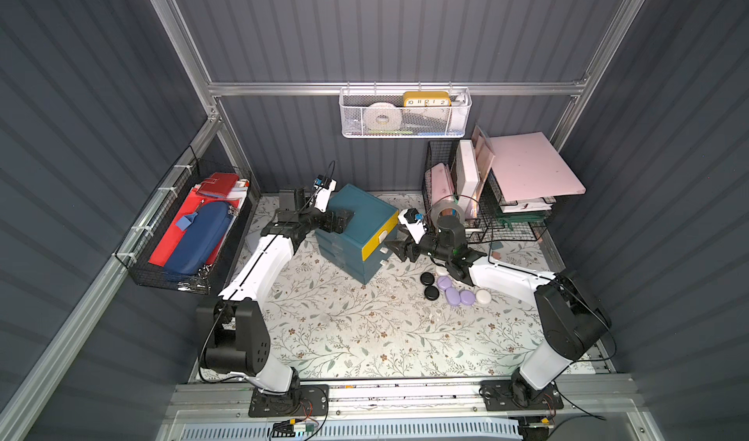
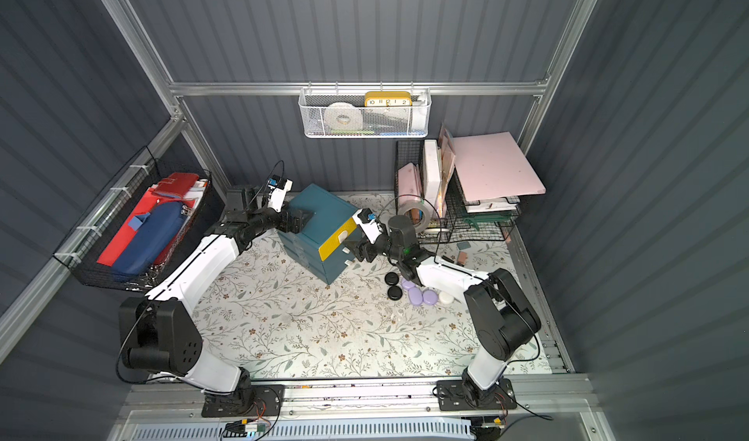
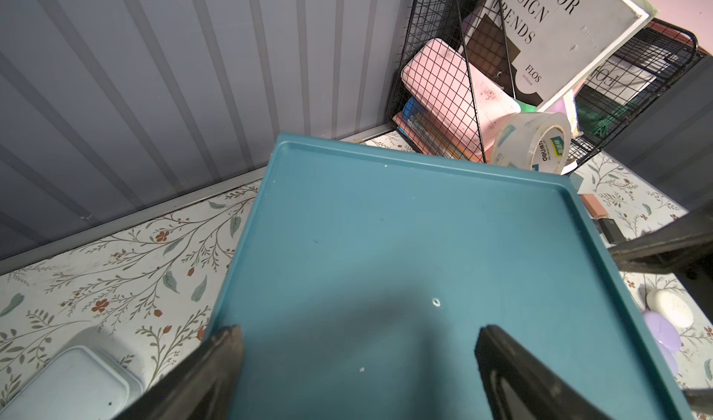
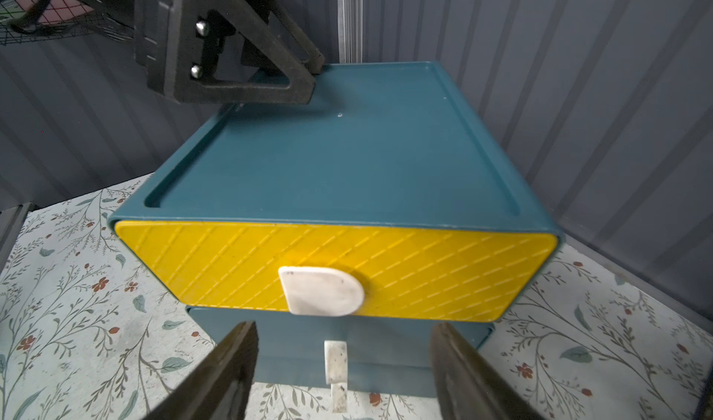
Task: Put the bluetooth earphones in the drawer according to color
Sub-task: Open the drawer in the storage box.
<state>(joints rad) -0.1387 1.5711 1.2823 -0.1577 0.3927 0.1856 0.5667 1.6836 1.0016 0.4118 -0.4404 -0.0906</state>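
Right of centre in both top views, the bluetooth earphones [image 1: 452,297] [image 2: 415,295] are seen bunched on the floral tabletop [image 1: 344,329]: two black, three lavender and some white ones, a few partly covered by the right forearm. They lie below the right gripper [image 1: 392,247] in the frame, well apart from its fingertips, and none is held. The right gripper is pointed at the front of the teal cabinet [image 1: 360,212], which stands to its left in the frame. In the right wrist view its jaws are spread and empty, and the white handle [image 4: 320,290] of the yellow drawer [image 4: 405,260] is found just ahead of them, centred between the two fingers, untouched. The yellow drawer is shut, flush under the cabinet top. The left gripper [image 3: 359,337] is held over the cabinet top near its rear edge, jaws likewise parted with nothing between them; whether it presses on the top cannot be told.
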